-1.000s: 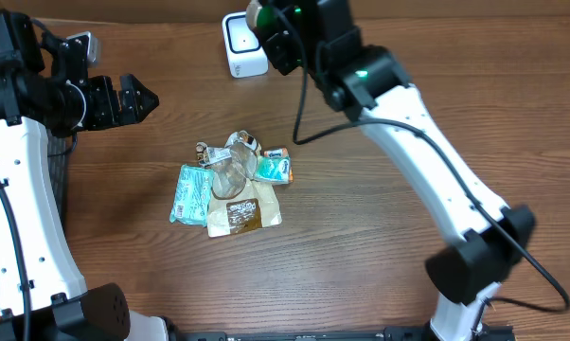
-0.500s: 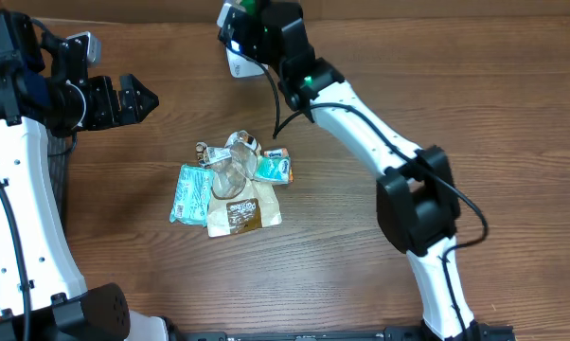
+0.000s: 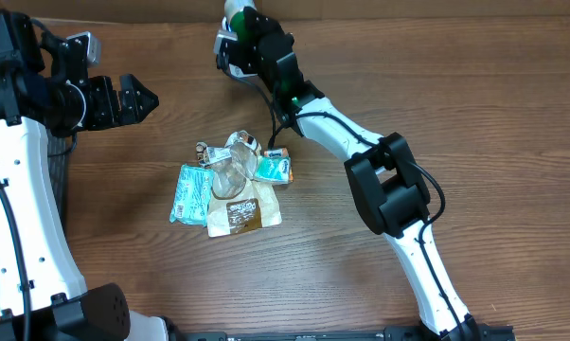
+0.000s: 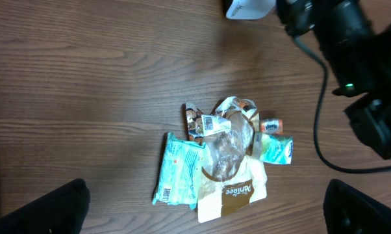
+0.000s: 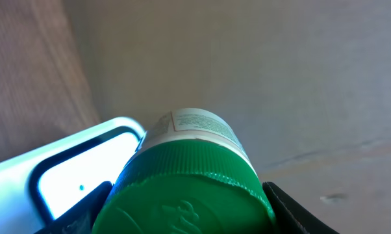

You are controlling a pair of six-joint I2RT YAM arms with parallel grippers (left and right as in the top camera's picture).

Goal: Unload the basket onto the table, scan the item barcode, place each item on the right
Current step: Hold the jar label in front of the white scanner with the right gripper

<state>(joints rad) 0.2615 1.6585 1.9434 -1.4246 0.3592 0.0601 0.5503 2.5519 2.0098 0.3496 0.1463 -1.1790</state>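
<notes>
Right fingers (image 5: 291, 211) clenched the ribbed cap of the stiff, seemingly light green-capped white plastic bottle (image 5: 189, 185); left fingers (image 3: 133, 95) hung released.

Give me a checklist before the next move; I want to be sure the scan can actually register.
1. Grip: the right gripper is closed on the bottle at its green cap, with a finger on each side: ok.
2. Reader: the scanner has a lit face and sits right beside the bottle: ok.
3. Barcode turned toward the scanner: cannot tell; the wrist view shows only fine print on the label.
4. Other arm: the left gripper is open, empty and well off to the left of the scanner: ok.
5. Clutter: the packet pile lies mid-table, apart from the scanner: ok.
</notes>
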